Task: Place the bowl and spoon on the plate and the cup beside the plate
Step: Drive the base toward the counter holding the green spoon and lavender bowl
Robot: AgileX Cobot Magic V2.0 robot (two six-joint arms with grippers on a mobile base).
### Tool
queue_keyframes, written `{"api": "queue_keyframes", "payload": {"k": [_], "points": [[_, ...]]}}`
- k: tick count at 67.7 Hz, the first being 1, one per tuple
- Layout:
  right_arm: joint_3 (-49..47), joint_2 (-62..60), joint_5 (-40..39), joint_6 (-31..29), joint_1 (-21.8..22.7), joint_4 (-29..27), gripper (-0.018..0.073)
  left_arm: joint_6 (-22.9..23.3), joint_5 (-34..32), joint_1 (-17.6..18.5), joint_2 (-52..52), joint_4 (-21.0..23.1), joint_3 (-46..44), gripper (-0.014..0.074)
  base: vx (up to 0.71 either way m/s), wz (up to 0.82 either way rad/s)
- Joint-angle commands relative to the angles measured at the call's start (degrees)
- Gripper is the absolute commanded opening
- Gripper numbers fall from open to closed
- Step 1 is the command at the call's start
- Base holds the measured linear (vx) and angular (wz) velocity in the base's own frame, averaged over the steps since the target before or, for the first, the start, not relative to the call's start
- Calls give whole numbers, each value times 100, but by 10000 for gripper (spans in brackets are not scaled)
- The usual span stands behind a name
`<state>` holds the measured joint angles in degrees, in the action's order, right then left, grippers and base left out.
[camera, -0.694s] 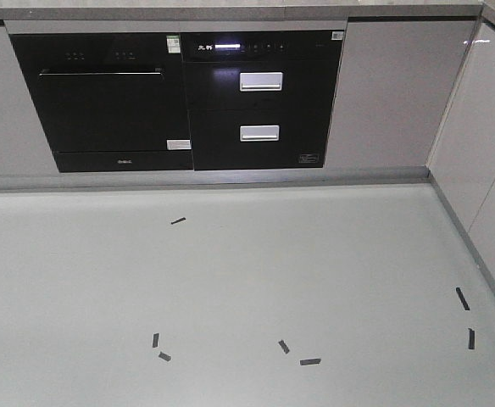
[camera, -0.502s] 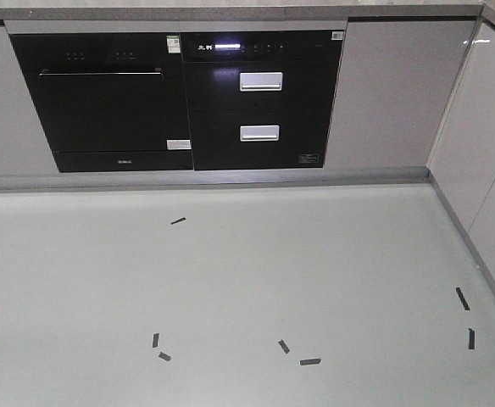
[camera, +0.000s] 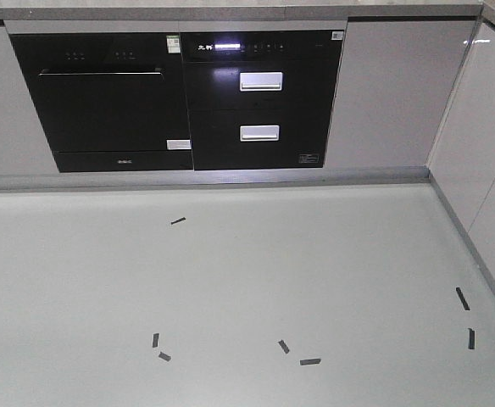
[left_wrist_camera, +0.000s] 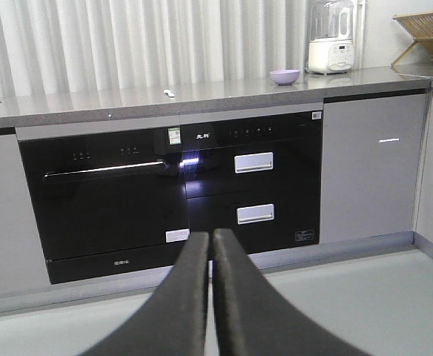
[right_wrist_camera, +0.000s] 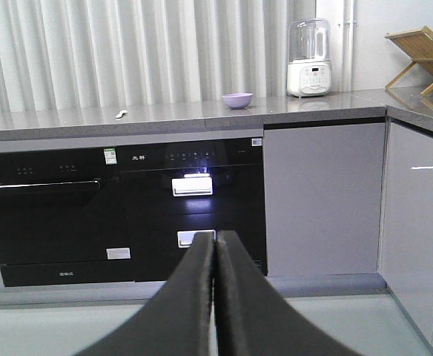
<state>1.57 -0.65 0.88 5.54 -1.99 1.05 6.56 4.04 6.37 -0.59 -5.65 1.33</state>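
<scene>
My left gripper is clenched, its two smooth matte black fingers pressed flat together with nothing between them; my right gripper is clenched the same way, long tapering blades meeting in a thin seam. Both hang well in front of the kitchen units, above a pale, even floor that bears a few short black tape marks.

The bowl is small, round, plain and lavender, and sits upright on the grey stone-like countertop; the spoon, pale and small, lies flat on the same top, well apart from the bowl and roughly above the seam between the two appliances.

Under the top stand a glossy black oven with a thin bar handle, and beside it a black drawer unit with two silvery recessed pulls and a lit display; smooth grey cabinet doors follow to the right. A white blender with a clear jug stands beyond the bowl, a slatted wooden drying rack in the corner, and a pleated white curtain behind.

In each wrist view my own fingers cover the lower middle of the appliance fronts.
</scene>
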Motion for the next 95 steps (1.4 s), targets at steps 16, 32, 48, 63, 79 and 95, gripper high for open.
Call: {"api": "queue_keyframes", "payload": {"k": [16,32,48,63,79,95], "points": [[54,-47,-455,-35,-10,41,-11,36,-404,0,-81,53,-102,-6,0,0],[54,-47,-455,-35,-10,41,-11,36,-404,20,-81,53,-102,-6,3,4],[54,-47,-455,-35,-10,41,-11,36,-404,20,-81,53,-102,-6,8,7],[54,-47,-455,-35,-10,41,-11,36,-404,20,-81,53,-102,-6,10,2],[54,-47,-455,-35,-10,41,-11,36,-404,20,-81,53,-102,-6,10,-11],[54,-47,-455,-35,-10,41,-11,36,-404,20,-81,53,-102,-6,14,-5]]}}
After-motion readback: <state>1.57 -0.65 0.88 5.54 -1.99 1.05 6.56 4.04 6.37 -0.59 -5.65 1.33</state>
